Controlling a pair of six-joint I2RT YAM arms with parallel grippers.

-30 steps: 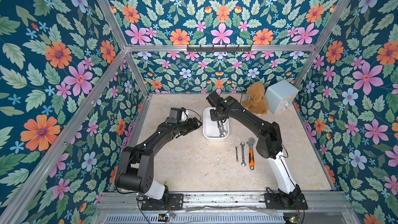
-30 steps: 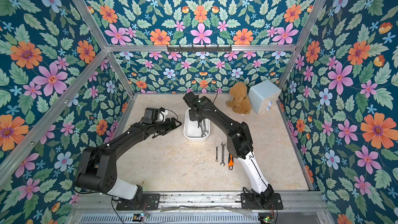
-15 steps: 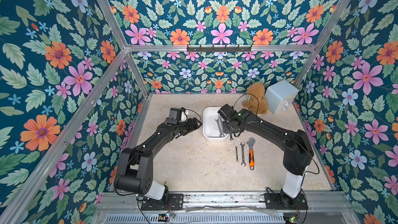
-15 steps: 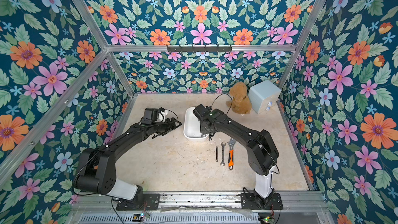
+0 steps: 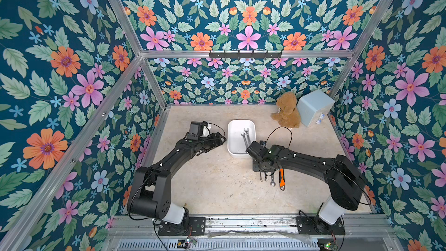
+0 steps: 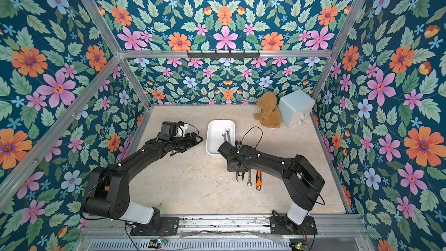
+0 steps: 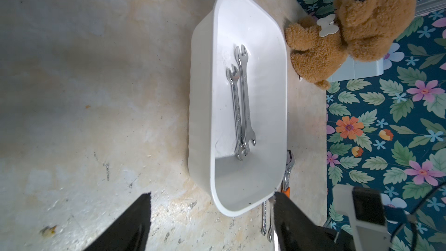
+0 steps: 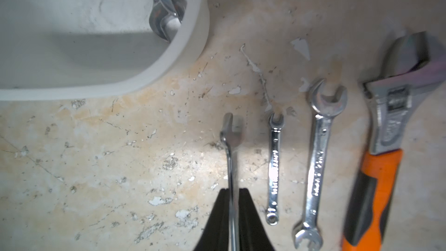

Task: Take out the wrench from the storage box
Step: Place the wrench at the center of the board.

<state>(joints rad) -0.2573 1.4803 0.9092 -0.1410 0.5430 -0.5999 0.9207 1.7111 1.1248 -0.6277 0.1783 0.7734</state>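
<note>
The white storage box (image 5: 233, 141) (image 6: 213, 138) (image 7: 202, 107) stands mid-table with two silver wrenches (image 5: 245, 138) (image 7: 241, 107) lying side by side in it. My right gripper (image 8: 233, 190) is shut on a thin silver wrench (image 8: 231, 146) (image 5: 261, 178). It holds that wrench low over the table, outside the box's near right corner (image 8: 135, 85). The held wrench lies parallel to the row of tools beside it. My left gripper (image 7: 212, 194) (image 5: 220, 141) is open beside the box's left wall and holds nothing.
On the table beside the held wrench lie a small wrench (image 8: 274, 165), a larger wrench (image 8: 318, 160) and an orange-handled adjustable wrench (image 8: 383, 141) (image 5: 281, 177). A brown teddy bear (image 5: 287, 112) and a pale blue box (image 5: 313, 107) stand at the back right.
My right arm has drawn back from inside the storage box toward the front, carrying the thin wrench out to the row of tools. The left arm has not moved.
</note>
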